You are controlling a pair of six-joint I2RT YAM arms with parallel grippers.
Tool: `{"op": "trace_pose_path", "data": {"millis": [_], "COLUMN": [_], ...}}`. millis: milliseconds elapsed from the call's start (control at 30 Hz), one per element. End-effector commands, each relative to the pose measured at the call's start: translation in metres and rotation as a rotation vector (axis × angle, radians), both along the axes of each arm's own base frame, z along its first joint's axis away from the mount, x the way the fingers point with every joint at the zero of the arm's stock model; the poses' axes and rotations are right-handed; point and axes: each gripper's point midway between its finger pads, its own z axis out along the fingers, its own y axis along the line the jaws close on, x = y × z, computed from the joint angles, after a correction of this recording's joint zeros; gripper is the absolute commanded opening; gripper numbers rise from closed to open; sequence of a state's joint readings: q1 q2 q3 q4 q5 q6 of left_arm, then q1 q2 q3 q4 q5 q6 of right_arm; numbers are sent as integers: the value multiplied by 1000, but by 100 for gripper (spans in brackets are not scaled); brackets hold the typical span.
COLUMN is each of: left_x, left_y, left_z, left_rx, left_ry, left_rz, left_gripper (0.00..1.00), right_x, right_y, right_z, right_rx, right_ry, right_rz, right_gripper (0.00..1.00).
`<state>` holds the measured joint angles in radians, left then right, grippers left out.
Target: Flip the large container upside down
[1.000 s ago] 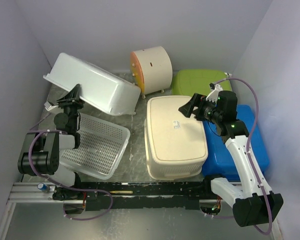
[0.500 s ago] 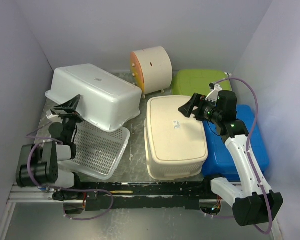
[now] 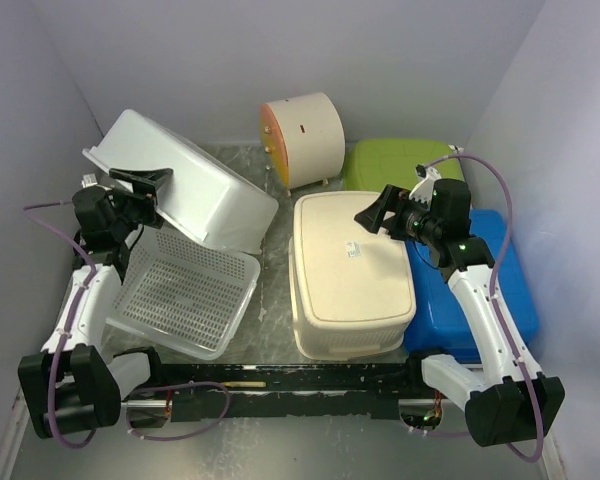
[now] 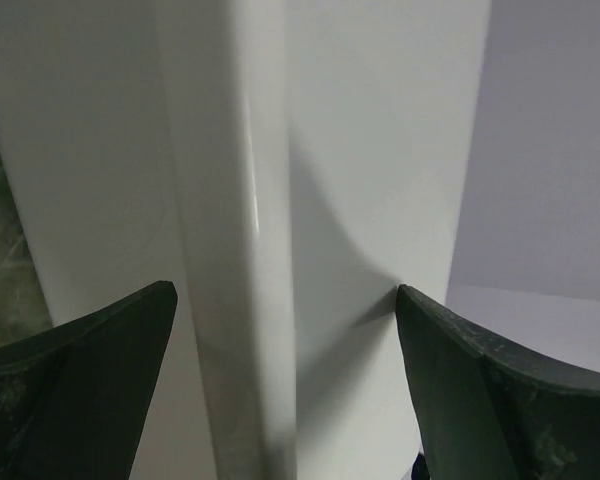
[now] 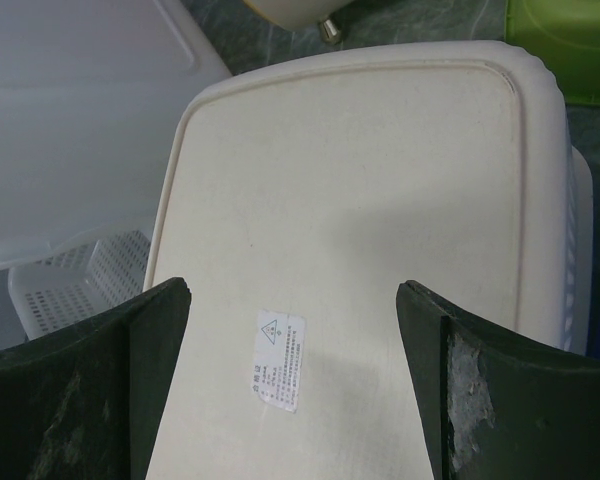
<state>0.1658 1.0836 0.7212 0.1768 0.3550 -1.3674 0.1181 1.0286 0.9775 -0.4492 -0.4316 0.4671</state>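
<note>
Flip step near end, my read: large white plastic container [image 3: 195,180] bottom-up but tilted, far left of table [image 3: 272,300], lower edge propped on white perforated basket [image 3: 185,295], not flat. Left tool [image 4: 285,290] spread wide either side of container's corner ridge, gripping nothing. Left arm stretched along left wall, wrist aimed at container. Next probably needs push or regrip to settle rim level. Right tool [image 5: 292,288] wide open, empty, hovering over cream plastic tub [image 3: 350,270]; arm raised, elbow bent.

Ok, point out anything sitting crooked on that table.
The large white container is bottom-up but tilted, its lower edge propped on the perforated basket instead of lying flat. The left gripper is open at its side, not gripping.
</note>
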Motion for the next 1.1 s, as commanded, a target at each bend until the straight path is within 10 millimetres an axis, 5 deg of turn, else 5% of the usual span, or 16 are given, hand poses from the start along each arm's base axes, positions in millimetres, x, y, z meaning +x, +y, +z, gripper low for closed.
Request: {"op": "trace_pose_path", "data": {"millis": [0,433,900,1067], "left_x": [-21,-63,-102,-101], "left_y": [-6,24,8,5], "left_z": [-58,-75,-97,-83], "left_rx": [37,321,356,384], "left_ry": [266,604,594,550], "left_rz": [-71,-54,-162,-194], "left_gripper": [99,99,97,97], "right_x": [1,4,4,5], "right_y": [2,4,5,6], "right_z": [5,-2,-5,-5], "right_rx": [4,14,19,27], "right_ry": [-30,-17,-4,-2], "right_rz": [13,14,13,19], "right_gripper": [85,85,85,85]}}
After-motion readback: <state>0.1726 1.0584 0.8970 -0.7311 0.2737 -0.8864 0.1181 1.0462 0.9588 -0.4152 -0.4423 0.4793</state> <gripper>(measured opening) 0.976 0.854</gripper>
